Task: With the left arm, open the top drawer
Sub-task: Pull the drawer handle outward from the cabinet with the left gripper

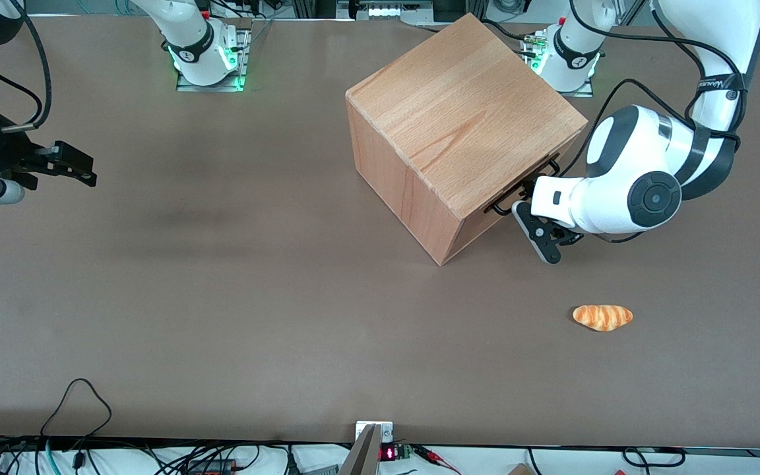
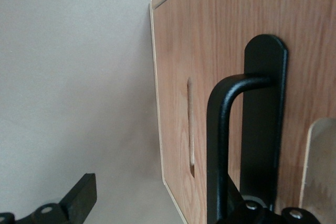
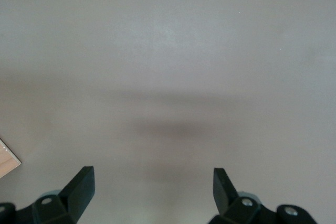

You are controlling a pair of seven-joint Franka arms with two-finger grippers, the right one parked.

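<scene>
The beech cube cabinet (image 1: 459, 125) stands on the brown table, its front turned toward the working arm's end. The top drawer (image 2: 220, 40) shows as a light-wood front panel with a black bar handle (image 2: 219, 145), which also shows just under the cabinet's top edge (image 1: 508, 200). The left arm (image 1: 637, 178) holds its gripper (image 1: 529, 221) right at that handle. In the left wrist view the gripper (image 2: 152, 199) is open. One of its fingers (image 2: 80, 196) stands over bare table, and the handle's bar covers the place of the other.
An orange bread roll (image 1: 603, 316) lies on the table (image 1: 221, 297), nearer the front camera than the gripper. Cables (image 1: 83, 396) hang over the table's near edge. Both arm bases stand at the table's back edge.
</scene>
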